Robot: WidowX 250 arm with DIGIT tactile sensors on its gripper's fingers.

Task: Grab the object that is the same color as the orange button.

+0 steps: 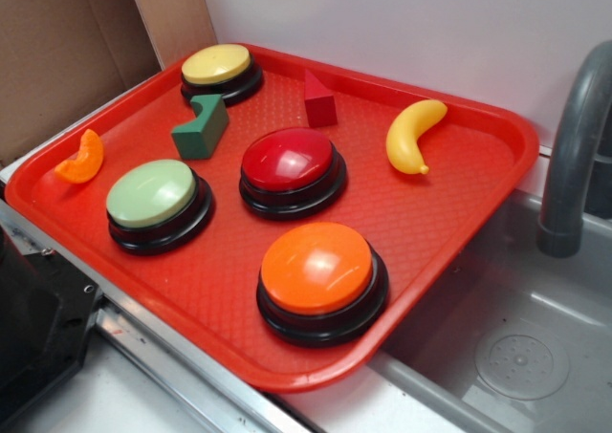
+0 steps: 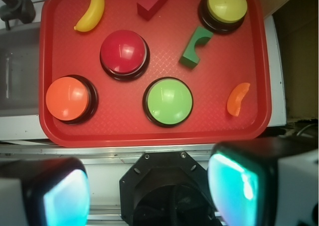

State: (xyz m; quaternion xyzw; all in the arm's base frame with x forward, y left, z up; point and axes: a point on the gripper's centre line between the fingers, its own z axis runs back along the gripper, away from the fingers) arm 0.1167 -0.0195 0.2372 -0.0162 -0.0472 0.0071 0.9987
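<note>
The object, a small glossy orange crescent slice (image 1: 81, 157), lies on the red tray (image 1: 421, 223) at its left rim; the wrist view has the slice (image 2: 238, 99) at the tray's right side. The orange button (image 1: 318, 276) with its black base stands at the tray's near edge, and that button (image 2: 69, 98) shows at the left in the wrist view. My gripper (image 2: 149, 186) is open, its two teal pads (image 2: 234, 186) wide apart with nothing between them. It hovers high, back from the tray over the robot's black base. The gripper is out of the exterior view.
On the tray also stand a red button (image 1: 292, 168), a green button (image 1: 156, 202) and a yellow button (image 1: 221, 71), with a green block (image 1: 201, 127), a red wedge (image 1: 318, 99) and a yellow banana (image 1: 413, 135). A grey sink (image 1: 516, 347) with a faucet (image 1: 574, 156) lies right.
</note>
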